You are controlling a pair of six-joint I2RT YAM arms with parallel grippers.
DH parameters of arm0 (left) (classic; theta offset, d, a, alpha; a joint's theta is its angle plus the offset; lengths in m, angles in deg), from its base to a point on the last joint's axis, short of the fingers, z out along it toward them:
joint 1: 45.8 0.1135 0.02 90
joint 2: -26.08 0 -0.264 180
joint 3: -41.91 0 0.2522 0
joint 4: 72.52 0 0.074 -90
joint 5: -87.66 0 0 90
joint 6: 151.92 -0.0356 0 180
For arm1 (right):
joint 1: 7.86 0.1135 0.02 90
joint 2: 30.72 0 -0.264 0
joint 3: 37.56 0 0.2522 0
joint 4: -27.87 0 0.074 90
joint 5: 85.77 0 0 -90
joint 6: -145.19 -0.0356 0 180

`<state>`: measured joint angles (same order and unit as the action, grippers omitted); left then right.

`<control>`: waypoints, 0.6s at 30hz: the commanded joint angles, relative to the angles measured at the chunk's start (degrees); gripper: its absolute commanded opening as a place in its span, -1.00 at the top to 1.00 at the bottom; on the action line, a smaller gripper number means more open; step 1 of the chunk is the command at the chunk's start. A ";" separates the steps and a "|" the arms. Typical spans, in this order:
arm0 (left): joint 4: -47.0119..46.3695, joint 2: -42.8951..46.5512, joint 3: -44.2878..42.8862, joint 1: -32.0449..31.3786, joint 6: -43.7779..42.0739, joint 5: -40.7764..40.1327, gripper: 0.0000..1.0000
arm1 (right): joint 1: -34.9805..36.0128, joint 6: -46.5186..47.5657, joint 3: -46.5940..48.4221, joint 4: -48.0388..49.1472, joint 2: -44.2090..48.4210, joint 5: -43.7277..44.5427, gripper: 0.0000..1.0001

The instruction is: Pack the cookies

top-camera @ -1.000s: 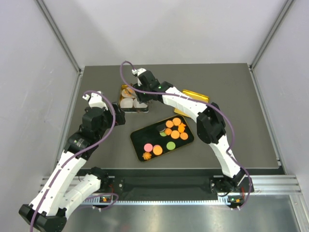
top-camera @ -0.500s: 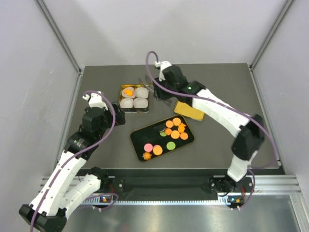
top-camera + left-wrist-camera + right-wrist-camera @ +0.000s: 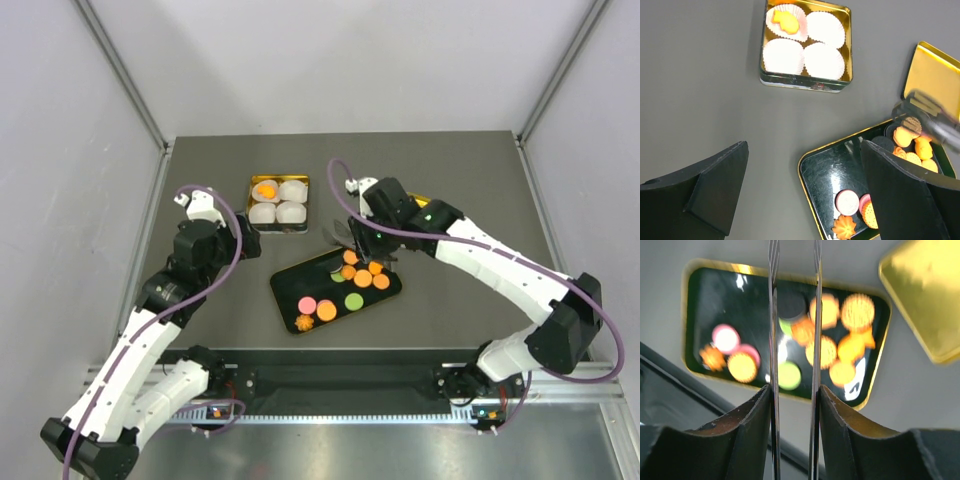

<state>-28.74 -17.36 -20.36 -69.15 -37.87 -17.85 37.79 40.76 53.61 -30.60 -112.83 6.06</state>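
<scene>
Now, walls (image 3: 350,60): pale grey panels on three sides.
Table (image 3: 480,180): dark grey, matte.
Tray (image 3: 297,283): black, gold-rimmed, towards the near edge, holds most cookies (image 3: 362,278).
Tin (image 3: 280,231): gold, four paper cups (image 3: 292,212), one orange cookie (image 3: 266,189) inside.
Left gripper (image 3: 804,144): spread wide, empty.
Right gripper (image 3: 794,390): over the tray, clasping tweezers (image 3: 773,340), tips apart.

The right wrist view blurs the cookies (image 3: 857,311), perhaps masking shapes.

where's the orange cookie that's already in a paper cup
Top view: the orange cookie lies in the far-left white pleated cup of the square gold tin, beyond the black tray.
</scene>
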 commanded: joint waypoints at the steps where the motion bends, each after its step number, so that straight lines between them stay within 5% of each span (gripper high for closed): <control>1: -2.60 -0.24 0.52 0.33 0.03 0.57 -0.96 | 0.67 0.99 -1.81 -4.16 3.53 0.02 0.19; 18: -2.60 -0.94 0.61 0.50 0.03 1.18 -0.96 | 0.67 0.29 -5.69 -4.86 3.53 4.94 0.19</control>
<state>-28.77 -18.22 -20.34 -69.06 -37.87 -17.15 37.90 41.15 47.47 -36.30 -111.65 9.25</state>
